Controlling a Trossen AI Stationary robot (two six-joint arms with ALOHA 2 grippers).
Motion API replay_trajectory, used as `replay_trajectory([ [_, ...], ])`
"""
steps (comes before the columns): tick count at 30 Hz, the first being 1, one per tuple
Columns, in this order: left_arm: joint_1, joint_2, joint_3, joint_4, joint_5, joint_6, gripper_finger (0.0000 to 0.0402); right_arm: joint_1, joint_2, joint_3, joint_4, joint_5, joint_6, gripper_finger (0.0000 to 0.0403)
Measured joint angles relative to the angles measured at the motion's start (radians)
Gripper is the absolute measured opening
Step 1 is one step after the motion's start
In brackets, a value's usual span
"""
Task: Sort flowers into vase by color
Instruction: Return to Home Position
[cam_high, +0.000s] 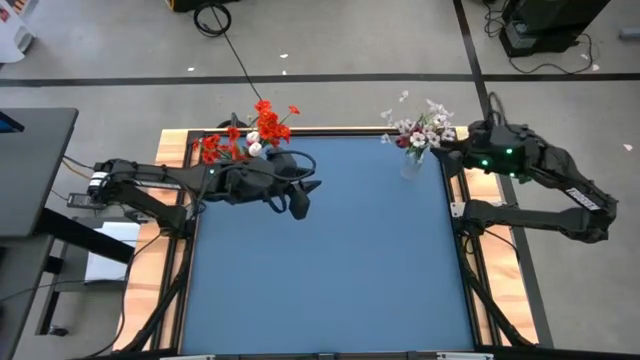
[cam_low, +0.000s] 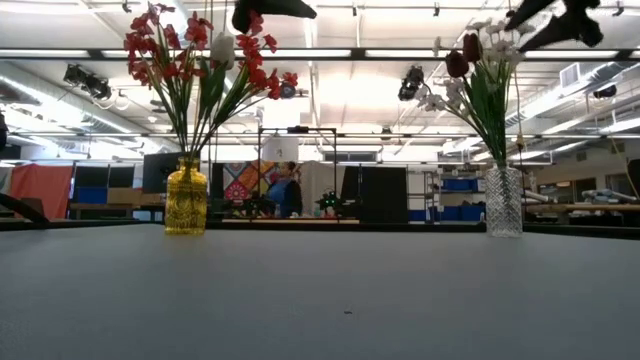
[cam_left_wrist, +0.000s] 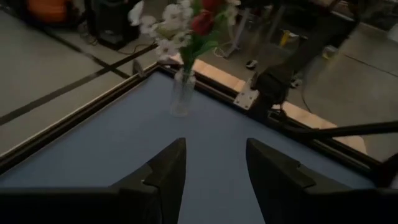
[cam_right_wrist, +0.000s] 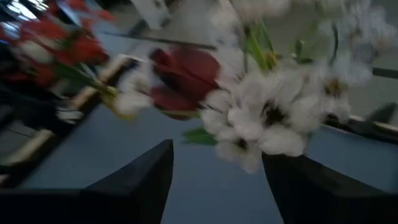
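Note:
A yellow vase at the table's far left holds red flowers and two white blooms. A clear glass vase at the far right holds white and pale flowers and two dark red blooms, also in the left wrist view. My left gripper is open and empty, above the table just right of the red bunch, its fingers pointing toward the clear vase. My right gripper is open and empty, raised right next to the white bunch, its fingers facing the blooms.
Both vases stand upright near the far edge of the blue table; the blue surface toward the near edge is bare. Wooden side rails border the table. Cables lie on the floor beyond the far edge.

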Motion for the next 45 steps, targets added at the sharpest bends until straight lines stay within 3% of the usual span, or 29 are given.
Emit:
replay_trajectory([
  [3, -0.001, -0.027, -0.001, 0.002, 0.065, 0.069, 0.0172, 0.017, 0.0, 0.03, 0.058, -0.045, 0.015, 0.0238],
  [6, -0.007, -0.057, 0.001, 0.036, 0.132, 0.155, 0.0172, 0.051, 0.006, 0.032, 0.222, -0.135, 0.007, 0.021],
  [10, -0.029, -0.082, 0.001, 0.037, 0.146, 0.295, 0.0163, 0.126, 0.05, 0.029, 0.428, -0.165, -0.14, 0.0152],
  [13, -0.039, -0.094, 0.0, 0.026, 0.149, 0.381, 0.0129, 0.186, 0.093, -0.013, 0.591, -0.143, -0.299, 0.0086],
  [16, -0.047, -0.096, 0.0, 0.038, 0.154, 0.44, 0.0068, 0.238, 0.145, -0.083, 0.771, -0.205, -0.422, 0.0016],
  [19, -0.073, -0.12, -0.004, 0.012, 0.215, 0.552, 0.0012, 0.303, 0.192, -0.138, 0.89, -0.195, -0.487, 0.0011],
  [23, -0.084, -0.169, 0.0, -0.092, 0.301, 0.587, 0.0006, 0.377, 0.22, -0.158, 1.048, -0.122, -0.672, 0.0006],
  [25, -0.083, -0.189, -0.044, -0.145, 0.322, 0.586, 0.0004, 0.397, 0.222, -0.161, 1.051, -0.135, -0.731, 0.0006],
  [27, -0.077, -0.238, -0.176, -0.079, 0.336, 0.567, 0.0003, 0.4, 0.213, -0.162, 0.957, -0.137, -0.768, 0.0005],
  [30, -0.075, -0.342, -0.436, 0.262, 0.34, 0.528, 0.0002, 0.399, 0.181, -0.164, 0.784, -0.088, -0.689, 0.0003],
  [32, -0.07, -0.401, -0.597, 0.435, 0.342, 0.513, 0.0002, 0.4, 0.155, -0.175, 0.754, -0.114, -0.695, 0.0003],
  [35, -0.057, -0.449, -0.768, 0.49, 0.343, 0.522, 0.0002, 0.402, 0.114, -0.218, 0.774, -0.161, -0.699, 0.0002],
  [39, -0.048, -0.481, -0.845, 0.513, 0.344, 0.488, 0.0003, 0.363, 0.039, -0.345, 0.788, -0.148, -0.654, 0.0002],
  [45, 0.036, -0.494, -0.853, 0.476, 0.343, 0.627, 0.0004, 0.308, -0.136, -0.524, 0.832, -0.157, -0.568, 0.0001],
])
